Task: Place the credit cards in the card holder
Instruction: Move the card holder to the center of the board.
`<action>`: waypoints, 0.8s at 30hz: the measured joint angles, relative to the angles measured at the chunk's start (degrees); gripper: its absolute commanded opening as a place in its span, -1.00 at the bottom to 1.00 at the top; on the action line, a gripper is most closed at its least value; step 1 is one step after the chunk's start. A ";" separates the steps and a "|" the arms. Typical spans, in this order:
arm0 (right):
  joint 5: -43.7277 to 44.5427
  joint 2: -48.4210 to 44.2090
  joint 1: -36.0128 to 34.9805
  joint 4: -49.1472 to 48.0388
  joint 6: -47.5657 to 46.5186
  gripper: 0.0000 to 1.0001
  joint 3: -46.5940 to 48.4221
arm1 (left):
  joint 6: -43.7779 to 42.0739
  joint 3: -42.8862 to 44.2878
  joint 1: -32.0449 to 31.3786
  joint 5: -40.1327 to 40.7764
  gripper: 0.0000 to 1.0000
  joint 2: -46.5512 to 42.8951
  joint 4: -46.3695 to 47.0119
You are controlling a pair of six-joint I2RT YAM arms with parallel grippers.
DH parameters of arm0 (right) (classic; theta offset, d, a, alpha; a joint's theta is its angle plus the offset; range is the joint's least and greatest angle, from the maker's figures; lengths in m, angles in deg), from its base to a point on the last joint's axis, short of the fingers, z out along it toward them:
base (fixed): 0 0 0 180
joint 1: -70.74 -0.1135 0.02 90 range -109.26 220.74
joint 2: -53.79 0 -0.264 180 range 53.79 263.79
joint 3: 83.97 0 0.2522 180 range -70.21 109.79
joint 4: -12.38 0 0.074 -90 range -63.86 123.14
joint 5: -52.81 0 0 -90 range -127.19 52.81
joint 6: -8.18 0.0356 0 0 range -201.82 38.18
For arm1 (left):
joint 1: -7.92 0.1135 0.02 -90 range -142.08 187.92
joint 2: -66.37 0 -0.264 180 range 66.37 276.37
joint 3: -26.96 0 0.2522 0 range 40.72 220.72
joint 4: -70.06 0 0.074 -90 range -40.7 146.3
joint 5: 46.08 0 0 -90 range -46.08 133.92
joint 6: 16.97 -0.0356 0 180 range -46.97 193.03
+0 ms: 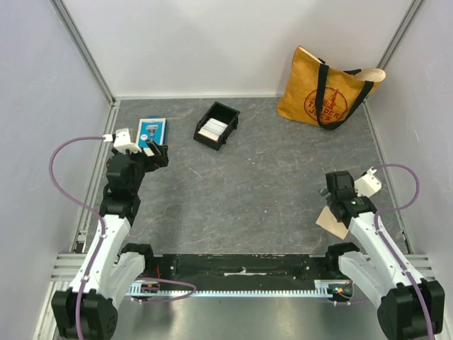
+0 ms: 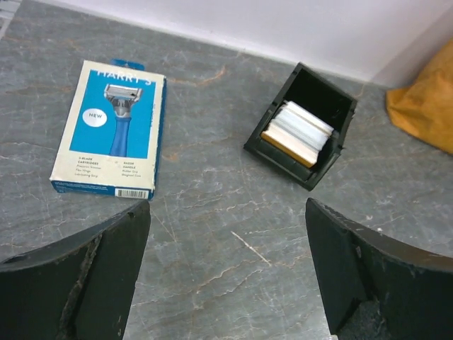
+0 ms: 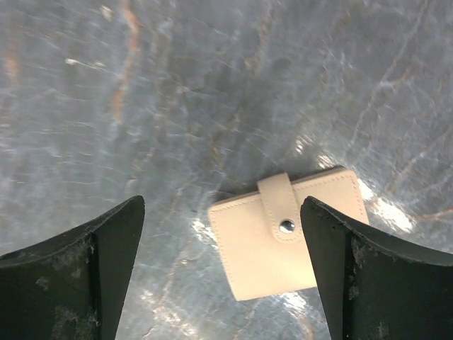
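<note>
- Overhead, from the top camera: a grey marbled desk with white walls around it. At the far side sits a small black tray, open at the top, with the credit cards stacked inside it. A blue-and-white razor package lies flat, left of the tray. A mustard tote bag with black handles leans in the far right corner.
- Same view: the left pincer hovers just beside the razor package, holding nothing. The right pincer hangs over the right side of the desk. A tan corner of the card holder shows from under that arm, well apart from the tray.
- Left wrist camera: the left pincer has its two dark fingers spread wide, with only bare desk between them. Beyond them, the black tray holds the credit cards, packed together as a tilted stack; a gold one faces front, with pale white and grey ones behind it. The razor package lies to the left.
- Right wrist camera: the right pincer is also spread wide and grips nothing. The card holder lies flat on the desk between the fingers, not touched by either. It is folded closed, its strap fastened by a metal snap. Its contents are hidden.
</note>
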 measured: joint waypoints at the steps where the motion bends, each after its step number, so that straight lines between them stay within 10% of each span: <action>1: 0.11 1.27 0.02 0.70 0.98 0.96 -0.42 | 0.31 -0.02 0.00 -0.11 0.90 -1.18 -0.59; 11: 0.28 2.56 0.02 0.79 4.96 0.96 -3.93 | 11.30 0.39 0.00 0.00 0.96 -7.17 -9.70; 24: -15.78 16.13 -1.99 -25.33 -13.94 0.84 -5.62 | 14.80 -1.99 0.00 -17.22 0.98 -6.49 -11.98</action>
